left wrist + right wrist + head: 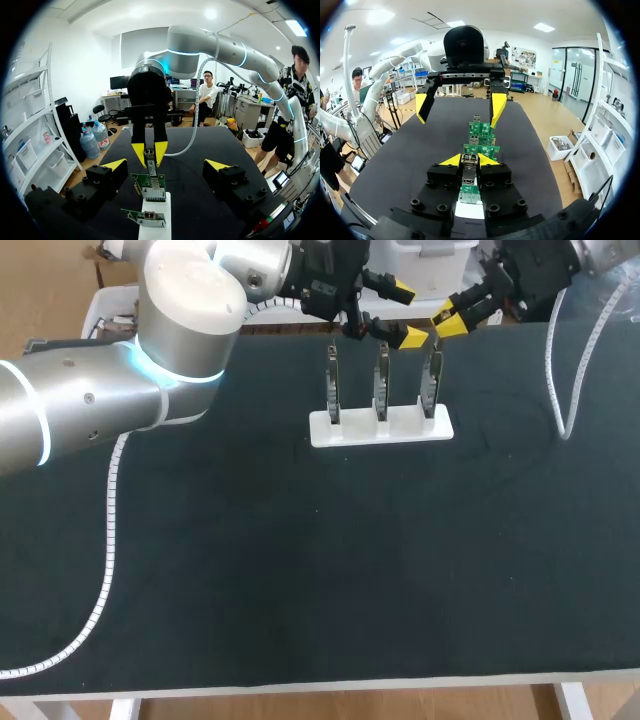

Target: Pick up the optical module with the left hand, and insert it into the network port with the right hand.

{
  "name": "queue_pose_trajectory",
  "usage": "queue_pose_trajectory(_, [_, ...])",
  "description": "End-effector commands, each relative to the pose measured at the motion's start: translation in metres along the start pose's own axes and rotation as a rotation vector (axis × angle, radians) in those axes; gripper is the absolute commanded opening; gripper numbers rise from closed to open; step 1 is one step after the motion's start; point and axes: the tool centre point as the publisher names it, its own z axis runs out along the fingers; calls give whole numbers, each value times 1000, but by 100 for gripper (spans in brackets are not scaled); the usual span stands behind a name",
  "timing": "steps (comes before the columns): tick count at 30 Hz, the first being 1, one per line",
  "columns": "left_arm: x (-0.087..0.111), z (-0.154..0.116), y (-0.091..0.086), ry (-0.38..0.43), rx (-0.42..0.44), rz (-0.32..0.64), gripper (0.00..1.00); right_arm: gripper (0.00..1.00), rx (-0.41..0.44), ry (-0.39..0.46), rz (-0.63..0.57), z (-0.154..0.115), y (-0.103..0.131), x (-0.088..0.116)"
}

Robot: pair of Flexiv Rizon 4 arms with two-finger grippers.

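The right claw is clenched on the small module, which sits between its two fingers and points down at the nearest of three green boards. The boards stand upright in a row in a white stand on the dark table, under and just ahead of this claw. Whether the module touches the board's port cannot be told. The left claw faces it from the far side of the stand, released, fingers spread wide and holding nothing.

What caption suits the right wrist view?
Right fingers clamp an optical module over the nearest network card; left fingers stand open opposite.
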Motion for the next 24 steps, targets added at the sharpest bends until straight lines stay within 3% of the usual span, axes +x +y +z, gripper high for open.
queue_pose_trajectory(1, [0, 0, 0, 0, -1, 1, 100, 0, -115, -3, -10, -3, -6, -3])
queue_pose_trajectory(18, [0, 0, 0, 0, -1, 1, 100, 0, -116, 0, 5, -3, -6, 3])
queue_pose_trajectory(24, [0, 0, 0, 0, -1, 1, 100, 0, -117, 3, -14, -4, -6, -5])
